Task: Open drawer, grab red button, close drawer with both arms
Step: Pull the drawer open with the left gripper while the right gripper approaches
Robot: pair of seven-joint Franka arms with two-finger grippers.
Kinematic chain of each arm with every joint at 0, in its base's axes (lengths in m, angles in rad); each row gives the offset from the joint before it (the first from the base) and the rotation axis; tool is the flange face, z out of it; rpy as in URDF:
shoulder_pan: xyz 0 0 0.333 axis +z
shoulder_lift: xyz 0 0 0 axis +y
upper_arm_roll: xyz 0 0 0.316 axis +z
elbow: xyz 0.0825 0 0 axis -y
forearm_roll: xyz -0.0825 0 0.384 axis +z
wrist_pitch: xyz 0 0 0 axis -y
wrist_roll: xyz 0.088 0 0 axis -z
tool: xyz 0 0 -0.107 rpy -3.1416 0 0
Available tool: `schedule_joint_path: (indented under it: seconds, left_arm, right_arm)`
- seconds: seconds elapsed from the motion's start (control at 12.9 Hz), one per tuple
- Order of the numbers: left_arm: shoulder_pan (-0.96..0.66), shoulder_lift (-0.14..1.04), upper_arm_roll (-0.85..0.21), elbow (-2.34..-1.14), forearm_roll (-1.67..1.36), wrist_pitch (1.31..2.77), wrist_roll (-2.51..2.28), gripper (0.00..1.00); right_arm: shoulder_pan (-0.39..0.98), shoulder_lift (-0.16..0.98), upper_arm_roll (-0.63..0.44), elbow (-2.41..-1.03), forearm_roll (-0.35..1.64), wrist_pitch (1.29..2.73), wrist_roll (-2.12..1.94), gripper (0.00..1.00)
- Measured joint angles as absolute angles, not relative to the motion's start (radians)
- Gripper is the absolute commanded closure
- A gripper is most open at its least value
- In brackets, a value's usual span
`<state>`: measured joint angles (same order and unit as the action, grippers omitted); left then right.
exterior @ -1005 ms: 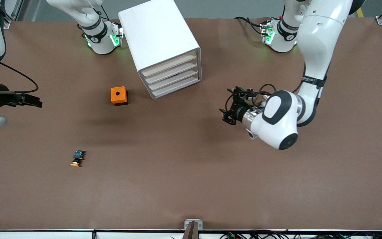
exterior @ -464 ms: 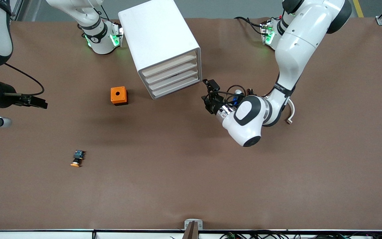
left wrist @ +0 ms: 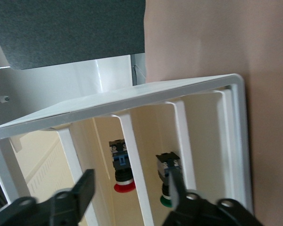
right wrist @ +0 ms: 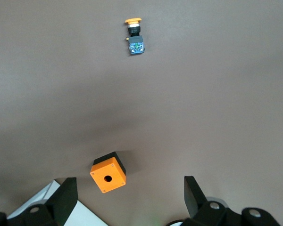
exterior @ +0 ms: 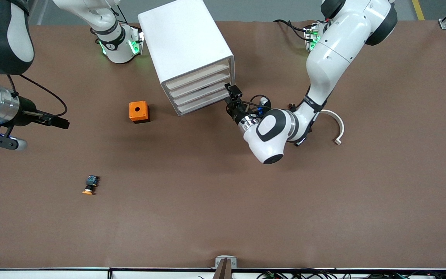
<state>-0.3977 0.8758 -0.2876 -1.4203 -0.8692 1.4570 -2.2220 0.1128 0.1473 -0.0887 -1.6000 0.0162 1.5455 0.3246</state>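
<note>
The white cabinet stands near the arms' bases, its four drawer fronts all pushed in. My left gripper is at those fronts, at the corner toward the left arm's end. In the left wrist view the left gripper is open, with a white drawer front between its fingers. The red-capped button lies inside a middle drawer, beside a green-capped one. My right gripper hovers open over the table at the right arm's end; the right gripper holds nothing.
An orange cube with a round hole sits beside the cabinet, toward the right arm's end. An orange-capped button lies nearer the front camera. A white curved piece lies by the left arm's elbow.
The left arm has swung across the table, bringing its gripper up to the cabinet's drawer fronts. The right gripper has drifted a little toward the cube.
</note>
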Motion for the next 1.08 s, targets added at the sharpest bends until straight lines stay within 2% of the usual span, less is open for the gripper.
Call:
schedule_joint_path:
  seconds: [0.39, 0.7, 1.08]
  left_arm:
    - [-0.45, 0.91, -0.288, -1.422, -0.888, 1.448, -2.228, 0.5]
    - [-0.488, 0.922, -0.289, -1.437, -0.888, 1.423, -2.242, 0.69]
    - [-0.526, 0.922, -0.289, -1.45, -0.888, 1.408, -2.252, 0.85]
  right_arm:
    - [0.181, 0.147, -0.087, -1.602, 0.017, 1.555, 0.465, 0.0]
    - [0.223, 0.147, -0.087, -1.605, 0.017, 1.559, 0.547, 0.0]
    - [0.28, 0.147, -0.086, -1.637, 0.018, 1.615, 0.672, 0.0]
